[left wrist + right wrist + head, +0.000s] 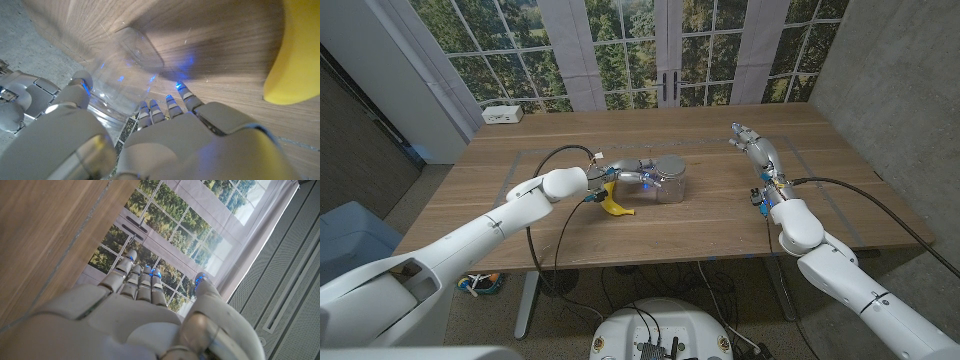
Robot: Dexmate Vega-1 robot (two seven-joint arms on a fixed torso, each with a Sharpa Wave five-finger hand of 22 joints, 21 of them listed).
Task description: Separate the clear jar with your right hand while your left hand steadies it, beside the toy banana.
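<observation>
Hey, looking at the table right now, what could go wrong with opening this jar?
The banana lies right beside the jar, so a slip could knock it away. The left hand is open at the jar's side; twisting the lid might spin the slick clear body. The right hand is raised far off and must cross without bumping the jar.

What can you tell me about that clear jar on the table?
The jar is see-through, glass or plastic by its look, with a greyish lid on top. It stands upright near the middle of the wooden table, just beside the yellow banana. The left hand reaches it from the banana's side, fingers against its wall; the left wrist view shows them open and straight. The right hand is raised well away, not touching it.
</observation>
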